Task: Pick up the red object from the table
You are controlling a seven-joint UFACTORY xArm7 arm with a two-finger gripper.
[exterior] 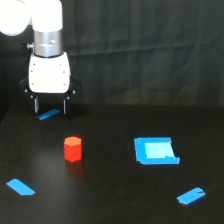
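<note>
The red object (73, 148), a small red-orange faceted block, stands upright on the black table (110, 200), left of centre in the exterior view. My gripper (50, 108) hangs from the white arm at upper left, above and behind the block and a little to its left. Its two dark fingers (36, 104) stand apart with nothing between them. The gripper is open and not touching the block.
A blue square patch (156, 150) lies right of the block. Blue tape strips lie at the front left (21, 187), the front right (191, 195) and just under the gripper (48, 115). A black curtain forms the backdrop.
</note>
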